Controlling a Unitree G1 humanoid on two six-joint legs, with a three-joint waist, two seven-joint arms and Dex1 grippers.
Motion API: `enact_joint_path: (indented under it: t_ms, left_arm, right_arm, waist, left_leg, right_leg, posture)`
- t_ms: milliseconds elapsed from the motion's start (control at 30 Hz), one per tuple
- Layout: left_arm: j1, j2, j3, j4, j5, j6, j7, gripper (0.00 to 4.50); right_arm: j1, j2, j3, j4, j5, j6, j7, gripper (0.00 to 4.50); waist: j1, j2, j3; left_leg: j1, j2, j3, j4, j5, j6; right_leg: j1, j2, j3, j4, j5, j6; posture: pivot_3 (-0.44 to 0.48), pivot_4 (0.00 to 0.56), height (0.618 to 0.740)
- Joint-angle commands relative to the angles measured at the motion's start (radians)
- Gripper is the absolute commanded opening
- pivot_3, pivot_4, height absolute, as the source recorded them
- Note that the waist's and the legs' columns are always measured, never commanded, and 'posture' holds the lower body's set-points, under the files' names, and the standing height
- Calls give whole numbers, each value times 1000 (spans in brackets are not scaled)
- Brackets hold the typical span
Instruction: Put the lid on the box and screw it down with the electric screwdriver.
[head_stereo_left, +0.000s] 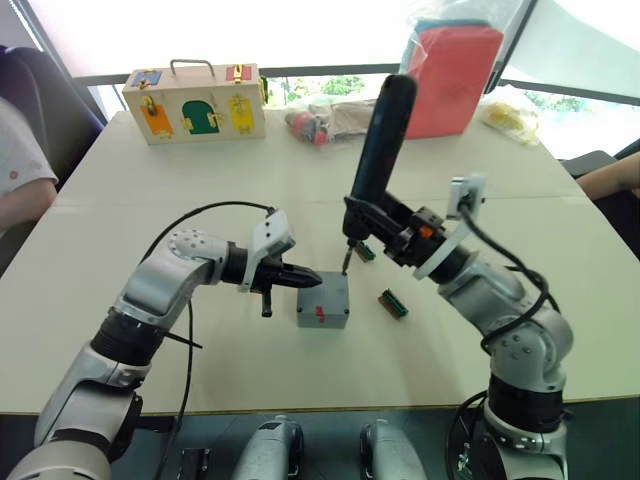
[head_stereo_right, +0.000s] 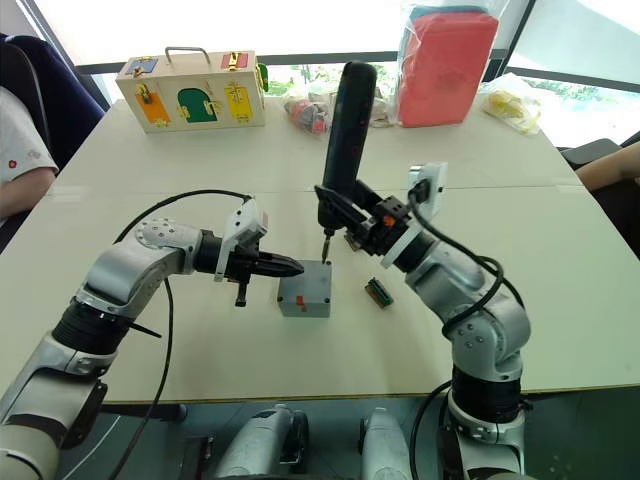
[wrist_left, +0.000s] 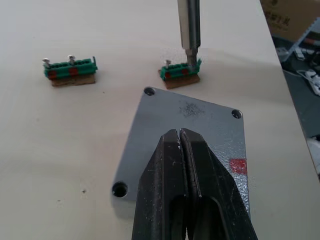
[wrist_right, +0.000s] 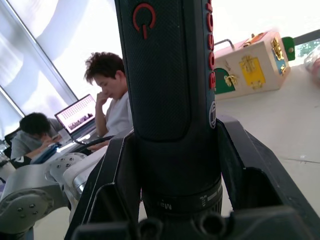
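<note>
On the box sits the lid; left claw pressed together, right claw pinching the electric screwdriver.

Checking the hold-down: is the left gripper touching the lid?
Not touching. The left wrist view shows the shut left gripper with its tips just above the lid.

The lid at the lower centre looks like matt grey plastic with a fine speckled grain, and the table around it is smooth, pale and matt. The electric screwdriver has a black, finely textured matt body with red markings and a smooth bright metal bit. The case at the upper left looks like pale wood with painted panels and brassy metal fittings.
</note>
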Motion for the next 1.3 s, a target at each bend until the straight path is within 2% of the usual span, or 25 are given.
enact_joint_path:
  t_ms: [33,700,867,933,1033,1100,1300]
  left_arm:
    - [12,13,-15,2,46,-43,-5,0]
    - [43,36,5,-37,42,-11,-12,0]
    - [57,38,-12,-32,56,-19,-10,0]
    - [63,36,-16,-32,60,-22,-7,0]
    - [69,33,-21,-39,62,-18,-3,0]
    - [70,31,-23,-43,62,-15,-1,0]
    - [63,26,-25,-35,70,-14,-5,0]
  right_arm:
    - [-1,-2,32,-2,-53,-112,23,1694]
    - [68,-6,136,139,-218,-319,67,1694]
    - [146,-18,182,166,-262,-348,83,1694]
    - [169,-16,191,175,-274,-363,80,1694]
    - [203,-4,200,189,-289,-390,65,1694]
    - [222,-4,214,194,-306,-403,63,1694]
    - [219,-10,234,238,-358,-404,29,1694]
  waist:
    - [1,0,0]
    - [3,0,0]
    - [3,-1,-2]
    - [3,-1,-2]
    - [3,-1,-3]
    - [4,-2,-3]
    - [4,-3,-10]
  left_leg:
    - [0,0,0,0,0,0]
    - [1,0,0,0,1,-1]
    - [3,0,0,0,1,-1]
    - [8,0,0,0,0,-1]
    - [24,0,0,-3,-5,8]
    - [30,0,-1,-4,-6,8]
    - [34,0,-1,-5,-6,7]
  right_leg:
    - [0,0,0,0,0,0]
    - [1,0,0,0,0,0]
    - [4,0,0,0,0,0]
    - [9,0,0,-1,-1,1]
    - [24,0,0,-4,-3,1]
    - [27,0,0,-4,-4,0]
    - [29,-1,0,-4,-5,-1]
  posture:
    - [0,150,740]
    - [0,150,740]
    - [0,150,740]
    - [0,150,740]
    - [0,150,740]
    - [0,150,740]
    - [0,150,740]
